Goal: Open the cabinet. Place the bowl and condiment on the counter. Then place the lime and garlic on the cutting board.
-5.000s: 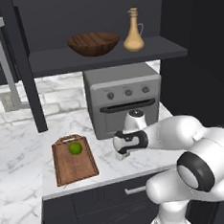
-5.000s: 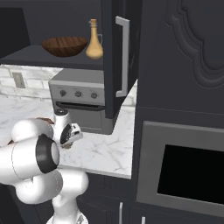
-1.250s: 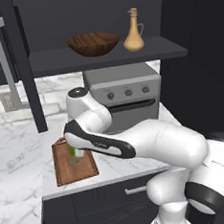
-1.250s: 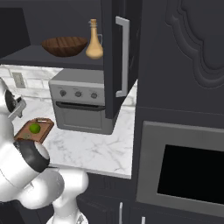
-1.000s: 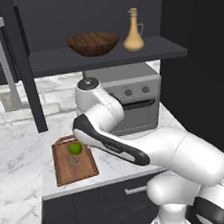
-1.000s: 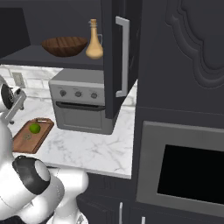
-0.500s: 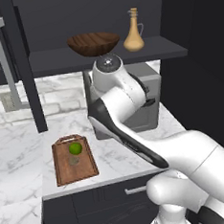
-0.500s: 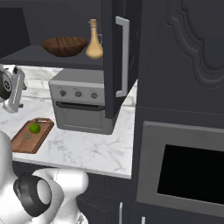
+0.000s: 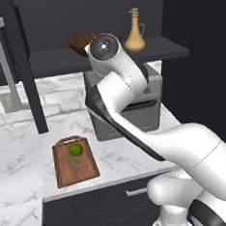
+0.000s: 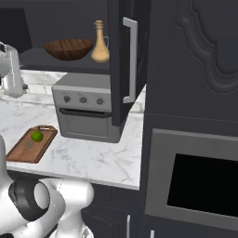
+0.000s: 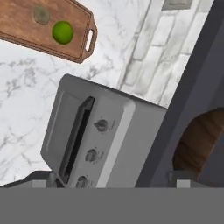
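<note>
Two items, the lime and the garlic, lie on the cutting board on the counter. Bowl and condiment remain on the open cabinet shelf. The gripper, raised before the bowl above a toaster oven, has jaws spread wide, holding nothing.

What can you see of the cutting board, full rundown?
The cutting board is a rectangular reddish-brown wooden board with a raised rim and a handle slot at one short end, the end toward the tiled wall. It lies flat on the white marble counter, left of the grey toaster oven and apart from it. The lime and the small brownish garlic rest on it, side by side.
</note>
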